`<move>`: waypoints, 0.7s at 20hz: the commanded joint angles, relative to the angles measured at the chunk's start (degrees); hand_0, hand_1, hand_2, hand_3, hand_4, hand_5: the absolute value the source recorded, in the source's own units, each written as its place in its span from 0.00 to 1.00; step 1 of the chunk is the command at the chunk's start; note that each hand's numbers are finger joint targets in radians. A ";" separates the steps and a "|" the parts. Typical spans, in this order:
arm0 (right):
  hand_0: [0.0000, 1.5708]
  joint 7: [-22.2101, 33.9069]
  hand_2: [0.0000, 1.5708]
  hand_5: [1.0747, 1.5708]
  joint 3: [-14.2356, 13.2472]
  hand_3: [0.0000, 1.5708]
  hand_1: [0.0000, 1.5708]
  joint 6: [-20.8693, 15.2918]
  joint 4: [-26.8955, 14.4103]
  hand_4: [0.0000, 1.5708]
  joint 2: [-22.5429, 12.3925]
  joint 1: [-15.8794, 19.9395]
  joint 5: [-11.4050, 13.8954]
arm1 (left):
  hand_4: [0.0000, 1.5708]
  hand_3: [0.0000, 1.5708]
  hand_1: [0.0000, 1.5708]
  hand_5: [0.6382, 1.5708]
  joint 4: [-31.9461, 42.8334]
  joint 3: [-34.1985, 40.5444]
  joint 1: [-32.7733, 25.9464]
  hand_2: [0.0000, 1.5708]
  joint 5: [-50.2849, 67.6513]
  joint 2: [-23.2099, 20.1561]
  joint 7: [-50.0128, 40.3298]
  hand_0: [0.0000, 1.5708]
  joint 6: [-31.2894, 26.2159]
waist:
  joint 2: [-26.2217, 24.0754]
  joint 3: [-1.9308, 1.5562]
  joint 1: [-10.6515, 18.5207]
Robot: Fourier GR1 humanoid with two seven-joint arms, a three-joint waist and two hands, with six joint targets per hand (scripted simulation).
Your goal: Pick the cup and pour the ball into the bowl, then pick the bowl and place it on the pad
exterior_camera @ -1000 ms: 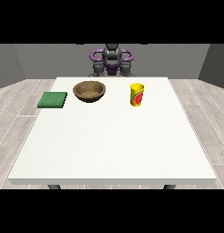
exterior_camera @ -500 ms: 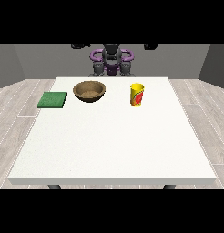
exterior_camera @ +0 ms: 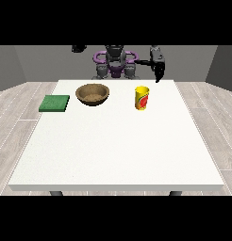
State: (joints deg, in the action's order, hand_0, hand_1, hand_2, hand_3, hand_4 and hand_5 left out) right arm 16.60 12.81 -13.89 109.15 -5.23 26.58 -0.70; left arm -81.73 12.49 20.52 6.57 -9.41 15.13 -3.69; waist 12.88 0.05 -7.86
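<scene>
A yellow cup (exterior_camera: 142,98) with a red mark stands upright on the white table (exterior_camera: 118,146), right of centre at the back. No ball shows from here. Left of the cup sits a brown wooden bowl (exterior_camera: 92,93), and a flat green pad (exterior_camera: 54,103) lies further left. The hand at the view's right (exterior_camera: 158,67) hangs in the air above the table's far edge, behind and to the right of the cup, fingers pointing down and holding nothing. The hand at the view's left (exterior_camera: 79,48) is at the view's top edge beside the robot's torso, far from the bowl.
The robot's torso (exterior_camera: 115,66) stands behind the table's far edge. The three objects line the back of the table. Wooden floor surrounds the table.
Both arms have come down into view. The hand at the view's right has swung out and down toward the table's far edge near the cup. Cup, bowl and pad have not moved.
</scene>
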 commanded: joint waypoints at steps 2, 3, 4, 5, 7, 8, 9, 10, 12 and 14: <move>0.00 0.08 0.00 0.99 1.54 0.00 0.00 -1.80 0.67 0.00 1.76 -0.92 4.09 | 0.00 0.00 0.00 0.82 12.73 1.22 1.73 0.00 -0.48 0.20 9.82 0.00 -1.77 | 0.70 0.00 0.37; 0.00 3.16 0.00 0.99 -4.11 0.00 0.00 1.56 0.62 0.00 -0.99 3.51 -0.70 | 0.00 0.00 0.00 0.82 13.39 -0.74 1.06 0.00 -2.88 1.40 11.30 0.00 -0.69 | 0.52 -0.01 0.72; 0.00 2.77 0.00 0.99 -4.92 0.00 0.00 3.35 2.16 0.00 -2.16 1.06 -2.57 | 0.00 0.00 0.00 0.82 15.30 0.80 0.35 0.00 -2.44 1.62 13.35 0.00 0.25 | 0.27 -0.02 -0.58; 0.00 2.76 0.00 0.99 -4.29 0.00 0.00 1.26 2.79 0.00 -1.25 0.66 -0.24 | 0.00 0.00 0.00 0.82 17.95 1.95 -0.50 0.00 -0.50 -1.51 14.92 0.00 -4.99 | -0.11 0.00 0.79; 0.00 0.86 0.00 1.00 -6.94 0.00 0.00 3.18 1.60 0.00 -1.26 -3.53 -3.63 | 0.00 0.00 0.00 0.83 19.39 1.81 0.77 0.00 -0.90 -2.14 12.38 0.00 -4.08 | -3.07 -0.04 1.05; 0.00 -1.42 0.00 0.99 -8.43 0.00 0.00 6.61 1.47 0.00 -3.78 -4.11 -5.39 | 0.00 0.00 0.00 0.84 19.39 0.42 -2.26 0.00 -2.62 0.32 17.25 0.00 -3.09 | -1.55 -0.04 0.86; 0.00 -4.65 0.00 0.99 -6.35 0.00 0.00 5.42 -0.54 0.00 -1.11 -5.79 -3.43 | 0.00 0.00 0.00 0.86 22.08 0.84 3.66 0.00 -2.18 -0.64 13.97 0.00 -2.08 | -1.54 -0.04 0.45; 0.00 2.35 0.00 1.00 -7.12 0.00 0.00 6.41 4.64 0.00 -3.33 -3.81 -5.29 | 0.00 0.00 0.00 0.86 25.58 2.59 2.12 0.00 -1.82 -0.43 17.53 0.00 -1.81 | -1.63 -0.01 -2.38; 0.00 -2.77 0.00 0.99 -7.12 0.00 0.00 8.30 3.28 0.00 -2.55 -8.63 -6.34 | 0.00 0.00 0.00 0.86 27.07 1.39 1.79 0.00 -2.64 0.99 19.21 0.00 -1.18 | -2.05 -0.04 -1.66; 0.00 0.87 0.00 0.99 -9.54 0.00 0.00 9.14 5.84 0.00 -4.43 -6.39 -7.54 | 0.00 0.00 0.00 0.85 32.00 3.33 3.21 0.00 -2.12 -0.80 23.27 0.00 -2.04 | -1.21 -0.02 -2.56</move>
State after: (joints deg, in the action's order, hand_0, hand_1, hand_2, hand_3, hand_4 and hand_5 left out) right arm 17.02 5.38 -7.21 112.71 -8.13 21.54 -6.09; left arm -56.10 14.50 22.75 4.62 -9.74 33.10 -5.80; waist 11.12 0.02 -8.98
